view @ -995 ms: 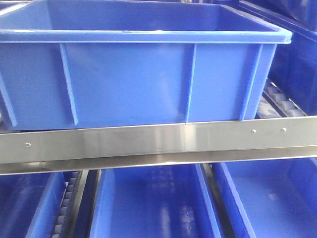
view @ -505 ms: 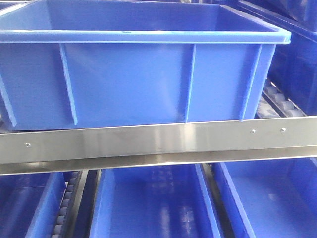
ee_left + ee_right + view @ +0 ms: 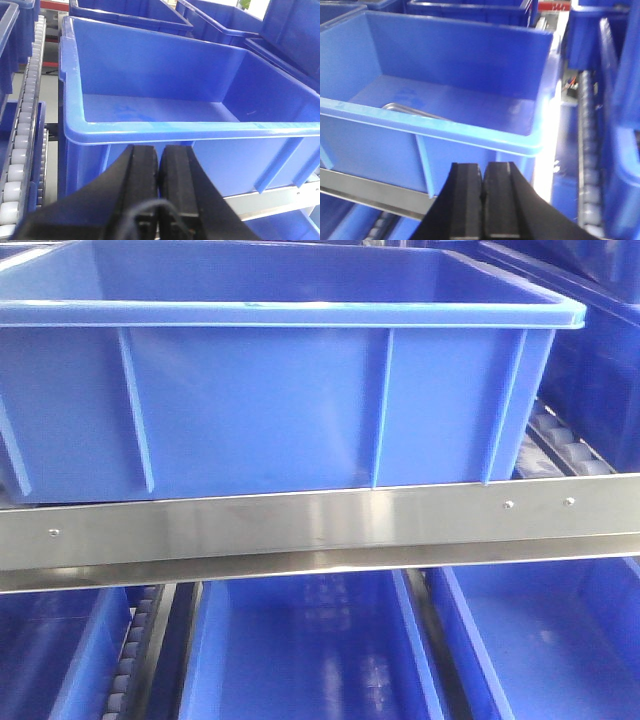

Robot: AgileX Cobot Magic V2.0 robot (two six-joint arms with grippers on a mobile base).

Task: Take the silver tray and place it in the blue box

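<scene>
Filling the front view, the blue box [image 3: 260, 400] sits on a steel shelf rail [image 3: 320, 525], with more blue crates [image 3: 310, 650] below. Inside it, the silver tray [image 3: 407, 110] lies on the floor near its front wall. Left gripper [image 3: 159, 170] and right gripper [image 3: 482, 187] hover outside, fingers pressed together, holding nothing.

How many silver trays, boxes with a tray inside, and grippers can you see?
silver tray: 1
blue box holding it: 1
grippers: 2, left gripper and right gripper, both shut
Total: 4
</scene>
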